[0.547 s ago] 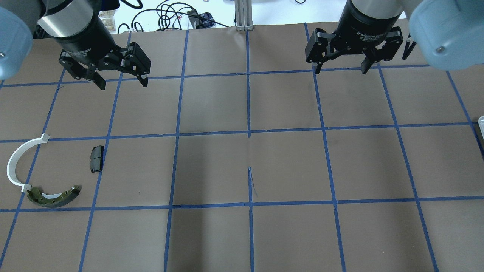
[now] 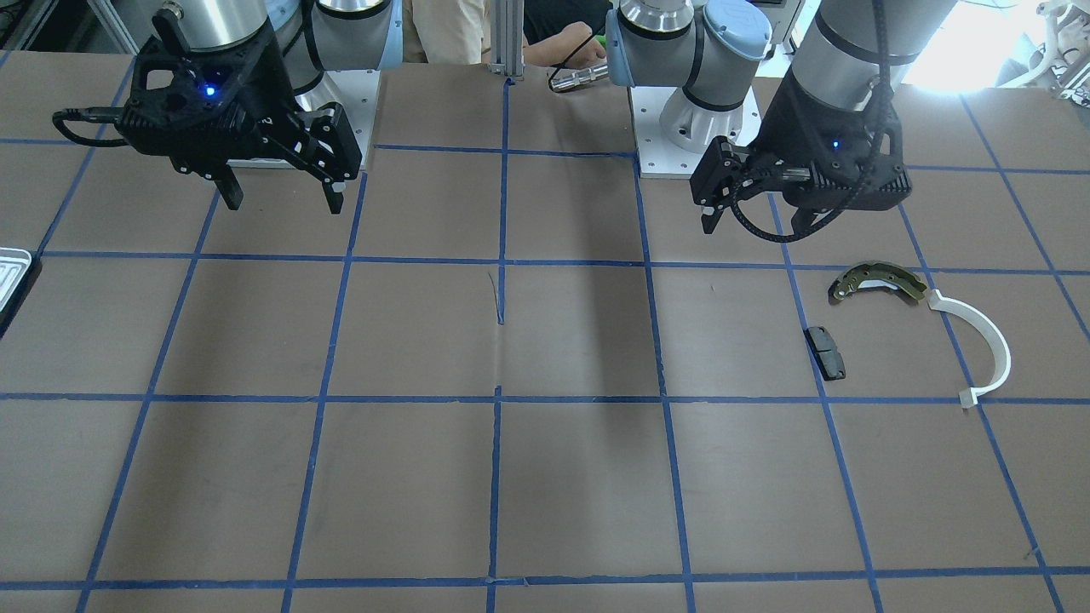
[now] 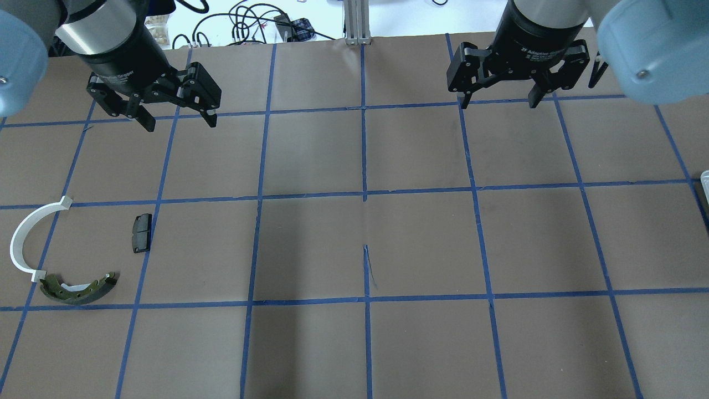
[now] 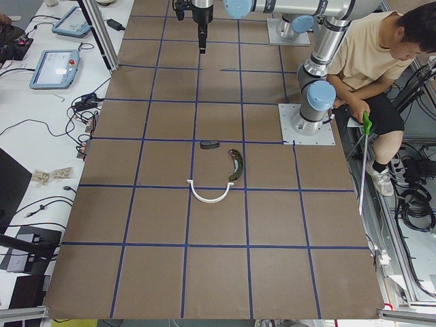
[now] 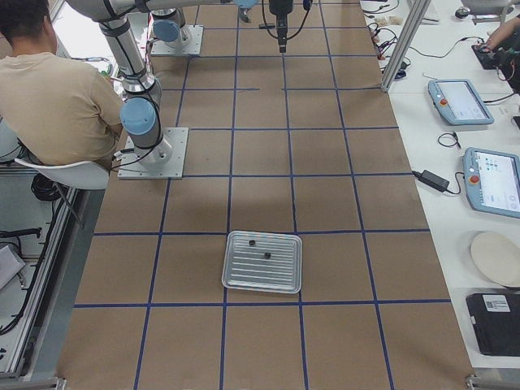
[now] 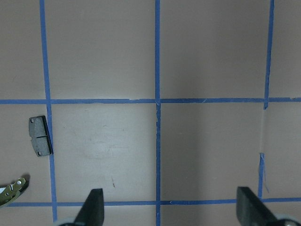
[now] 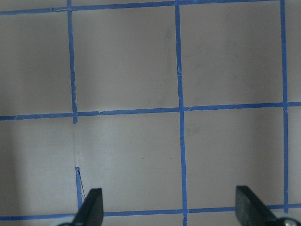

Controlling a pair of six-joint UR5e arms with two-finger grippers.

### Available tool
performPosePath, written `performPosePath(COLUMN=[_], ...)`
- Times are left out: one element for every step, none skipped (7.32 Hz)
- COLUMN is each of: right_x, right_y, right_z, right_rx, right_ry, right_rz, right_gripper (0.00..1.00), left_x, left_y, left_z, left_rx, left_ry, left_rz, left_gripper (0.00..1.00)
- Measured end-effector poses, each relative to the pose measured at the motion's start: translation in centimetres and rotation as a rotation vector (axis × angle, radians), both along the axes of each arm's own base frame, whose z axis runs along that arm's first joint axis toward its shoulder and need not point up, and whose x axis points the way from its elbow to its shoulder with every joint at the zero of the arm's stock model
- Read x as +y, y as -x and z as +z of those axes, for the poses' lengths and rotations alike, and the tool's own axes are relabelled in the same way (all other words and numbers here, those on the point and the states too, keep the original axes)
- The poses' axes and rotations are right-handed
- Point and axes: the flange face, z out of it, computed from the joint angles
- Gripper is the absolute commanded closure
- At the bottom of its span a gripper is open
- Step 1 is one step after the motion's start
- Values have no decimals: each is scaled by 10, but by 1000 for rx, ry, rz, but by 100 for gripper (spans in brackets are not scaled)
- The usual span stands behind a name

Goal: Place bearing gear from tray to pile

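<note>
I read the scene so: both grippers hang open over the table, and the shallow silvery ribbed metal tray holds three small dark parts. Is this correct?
Not quite. The exterior right view shows two small dark parts, not three, in the shallow silvery ribbed metal tray. The left gripper and the right gripper do hang open over the table.

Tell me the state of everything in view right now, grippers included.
Left gripper: open, empty, raised.
Right gripper: open, empty, raised.
Tray: lying flat, holding two small dark parts.
Brake shoe: lying flat.
Black pad: lying flat, apart from the rest.
White arc: lying flat.
</note>
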Motion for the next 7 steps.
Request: performPosePath(right_x=[0, 0, -1, -5, -14, -22, -27], right_y=[0, 1, 2, 9, 31, 69, 117], right_z=[-1, -1, -2, -6, -10, -15, -20], right_rx=[-1, -3, 0, 9, 20, 29, 33], right_ry=[-2, -1, -3, -10, -25, -53, -91], right_rz=[-4, -12, -13, -14, -13, 7, 37], right_gripper=[0, 0, 0, 0, 0, 0, 0], left_x=[0, 0, 0, -1, -1, -1, -1], left_y=[0, 0, 0, 0, -1, -2, -2], left_z=[0, 1, 1, 0, -1, -1, -1], left_rx=[0, 0, 0, 0, 0, 0, 0], left_ry=[1, 2, 3, 2, 1, 0, 0], left_rz=[0, 0, 0, 0, 2, 4, 5], left_gripper=[0, 0, 0, 0, 0, 0, 0])
